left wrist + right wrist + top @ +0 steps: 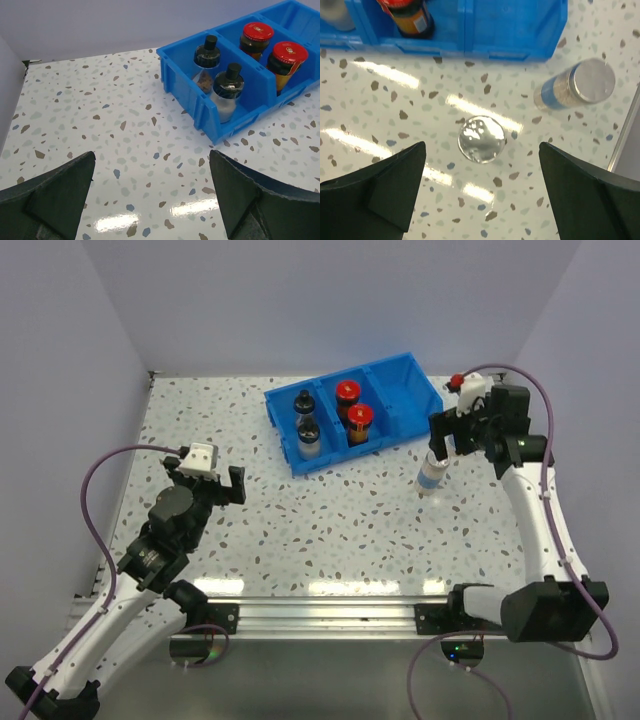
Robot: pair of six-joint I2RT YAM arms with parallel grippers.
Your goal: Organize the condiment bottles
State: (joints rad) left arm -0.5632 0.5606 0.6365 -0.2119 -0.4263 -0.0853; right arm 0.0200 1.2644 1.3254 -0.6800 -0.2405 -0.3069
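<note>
I judge four of six sorted: black-capped jars [309, 437] in the blue bin [400, 400] at left, red-capped jars [359, 422] in the middle, the right compartment bare. A silver-capped jar [481, 139], clear with a bluish label, stands upright on the table [330, 525] at the bin's 4 o'clock, its twin [575, 85] at 2 o'clock from it in the right wrist view. My right gripper [448, 445] hangs wide above the first jar; my left gripper [212, 478] is wide and holds nothing.
</note>
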